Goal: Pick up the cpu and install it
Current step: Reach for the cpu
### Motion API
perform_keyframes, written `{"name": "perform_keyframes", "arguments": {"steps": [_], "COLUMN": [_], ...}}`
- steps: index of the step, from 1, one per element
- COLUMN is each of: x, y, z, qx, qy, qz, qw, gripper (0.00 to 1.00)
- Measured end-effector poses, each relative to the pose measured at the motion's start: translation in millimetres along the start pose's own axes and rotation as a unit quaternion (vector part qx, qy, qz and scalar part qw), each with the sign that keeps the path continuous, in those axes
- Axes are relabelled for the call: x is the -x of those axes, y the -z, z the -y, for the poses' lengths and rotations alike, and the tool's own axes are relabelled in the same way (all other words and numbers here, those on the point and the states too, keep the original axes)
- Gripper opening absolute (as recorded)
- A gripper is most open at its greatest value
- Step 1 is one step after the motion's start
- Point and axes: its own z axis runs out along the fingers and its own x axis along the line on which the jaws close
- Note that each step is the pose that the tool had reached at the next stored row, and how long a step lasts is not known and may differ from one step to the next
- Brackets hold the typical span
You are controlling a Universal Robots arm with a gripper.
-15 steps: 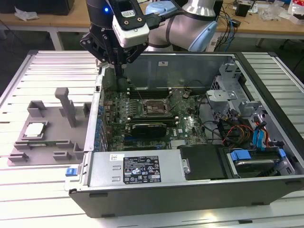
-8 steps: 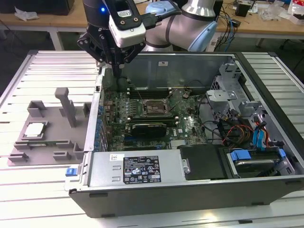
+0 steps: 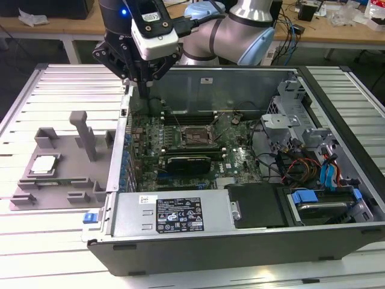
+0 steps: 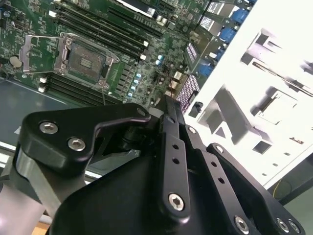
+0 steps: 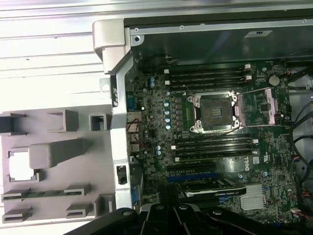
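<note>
We list the cpu (image 3: 45, 164) lying flat in the grey holder (image 3: 66, 180) at nine o'clock of the computer case (image 3: 240, 229), well apart from the gripper (image 3: 147, 89). In the second wrist view, glare washes the holder out. The gripper hangs over the case's eleven o'clock corner with its jaws closed on nothing, as far as we can see, the tips partly masked by its own links.

My hand (image 3: 144, 81) hangs over the side wall of the open case (image 3: 240, 253). Outside that wall, toward the exterior view's left, the cpu (image 3: 43, 164) lies in a fixture (image 3: 60, 180) on the desk (image 3: 48, 241) — inside it, on my hand's other side, the socket (image 3: 195, 137) sits on the board (image 3: 237, 158).
</note>
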Motion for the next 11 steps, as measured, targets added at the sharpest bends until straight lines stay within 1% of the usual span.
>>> {"name": "perform_keyframes", "arguments": {"steps": [3, 7, 9, 11], "x": [-3.2, -10.2, -14.0, -19.5], "y": [0.1, 0.3, 0.4, 0.5], "z": [0.2, 0.8, 1.0, 1.5], "qx": [0.0, 0.0, 0.0, 0.0], "qy": [0.0, 0.0, 0.0, 0.0], "qz": [0.0001, 0.0002, 0.0002, 0.0003], "qw": [1.0, 1.0, 1.0, 1.0], "gripper": [0.11, 0.11, 0.11, 0.11]}}
